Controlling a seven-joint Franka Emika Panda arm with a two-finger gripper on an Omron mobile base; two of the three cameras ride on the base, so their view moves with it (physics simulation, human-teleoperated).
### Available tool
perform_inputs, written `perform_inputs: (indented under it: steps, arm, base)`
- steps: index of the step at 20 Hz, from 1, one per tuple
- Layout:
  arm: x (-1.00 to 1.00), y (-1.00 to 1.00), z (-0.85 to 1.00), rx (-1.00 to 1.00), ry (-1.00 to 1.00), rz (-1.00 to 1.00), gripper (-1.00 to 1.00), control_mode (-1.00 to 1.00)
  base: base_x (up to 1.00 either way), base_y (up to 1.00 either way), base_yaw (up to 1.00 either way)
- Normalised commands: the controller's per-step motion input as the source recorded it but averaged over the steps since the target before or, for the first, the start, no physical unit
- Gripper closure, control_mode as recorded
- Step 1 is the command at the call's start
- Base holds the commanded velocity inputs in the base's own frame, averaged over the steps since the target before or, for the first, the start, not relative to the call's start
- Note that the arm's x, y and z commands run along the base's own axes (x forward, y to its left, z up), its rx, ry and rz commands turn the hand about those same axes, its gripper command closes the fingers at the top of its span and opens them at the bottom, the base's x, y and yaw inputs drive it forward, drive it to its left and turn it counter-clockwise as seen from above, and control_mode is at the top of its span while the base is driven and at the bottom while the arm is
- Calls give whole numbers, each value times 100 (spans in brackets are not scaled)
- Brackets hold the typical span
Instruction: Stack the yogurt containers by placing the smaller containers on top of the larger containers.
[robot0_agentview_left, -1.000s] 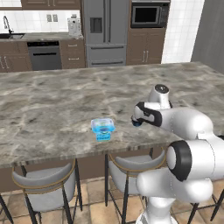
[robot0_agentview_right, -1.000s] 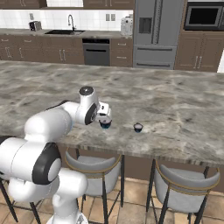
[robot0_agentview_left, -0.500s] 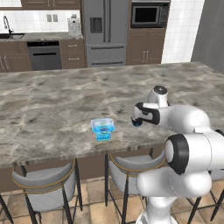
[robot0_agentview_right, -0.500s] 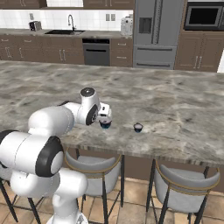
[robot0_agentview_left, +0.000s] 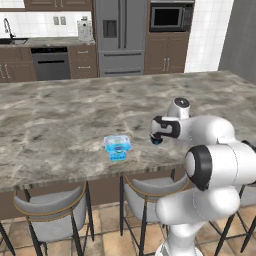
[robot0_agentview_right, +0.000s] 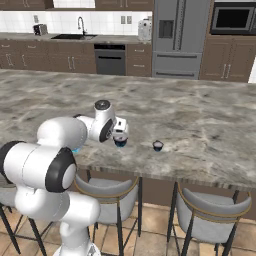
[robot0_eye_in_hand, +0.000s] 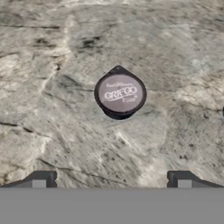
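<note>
Gripper (robot0_eye_in_hand: 111, 179), jaws spread wide and empty, has held directly above the small dark cup (robot0_eye_in_hand: 120, 94) on the counter (robot0_agentview_left: 55, 120) over the past second (tub (robot0_agentview_left: 117, 146) and tiniest cup (robot0_agentview_right: 158, 145) well apart either side); stacking not yet begun.

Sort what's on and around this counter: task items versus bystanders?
Task items: translucent light-blue squarish tub; small round dark cup with pale lid, directly below the open tool; much tinier dark cup.

Bystanders: grey upholstered stools; steel fridge; microwave; sink faucet.
</note>
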Motion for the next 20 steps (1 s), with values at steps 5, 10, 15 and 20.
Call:
perform_inputs:
  steps: [5,10,15,20]
  arm:
    - [13,0,-10,0,0,0,-100,-100]
    - [14,0,-13,0,0,0,-100,-100]
    - [14,0,-13,0,0,0,-100,-100]
    - [15,0,-11,0,0,0,-100,-100]
  base:
    - [0,0,0]
    - [0,0,0]
    - [0,0,0]
    - [0,0,0]
